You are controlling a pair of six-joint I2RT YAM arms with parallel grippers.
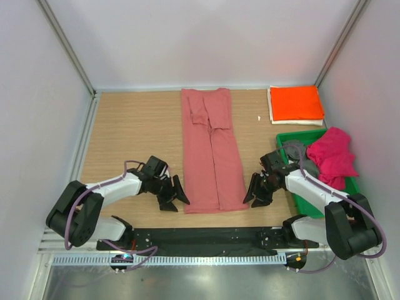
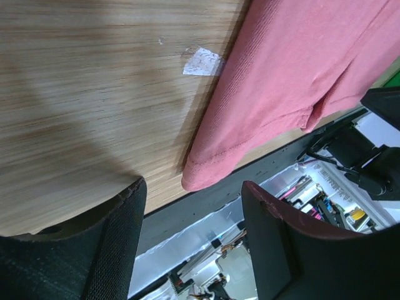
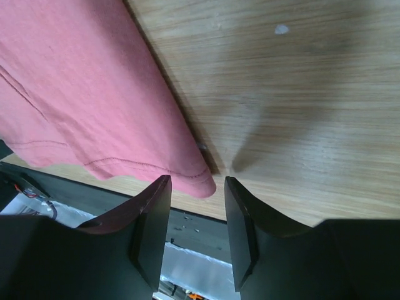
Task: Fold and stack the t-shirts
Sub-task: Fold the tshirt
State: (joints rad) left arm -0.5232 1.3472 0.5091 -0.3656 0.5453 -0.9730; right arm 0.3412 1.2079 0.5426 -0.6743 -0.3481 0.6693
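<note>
Salmon-red t-shirt [image 1: 211, 153], orange t-shirt [image 1: 297, 102], white t-shirt [image 1: 299, 122], magenta t-shirt [image 1: 332, 156] and grey t-shirt [image 1: 294, 150] contrast with a green tray [image 1: 300, 134]

light: bright, even, overhead | shadows: soft on wood, wrist views | blur: near foreground

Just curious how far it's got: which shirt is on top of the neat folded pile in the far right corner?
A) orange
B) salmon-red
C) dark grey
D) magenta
A: the orange shirt lies folded on the white shirt there; the magenta shirt and dark grey shirt sit bunched in the green tray.
</note>
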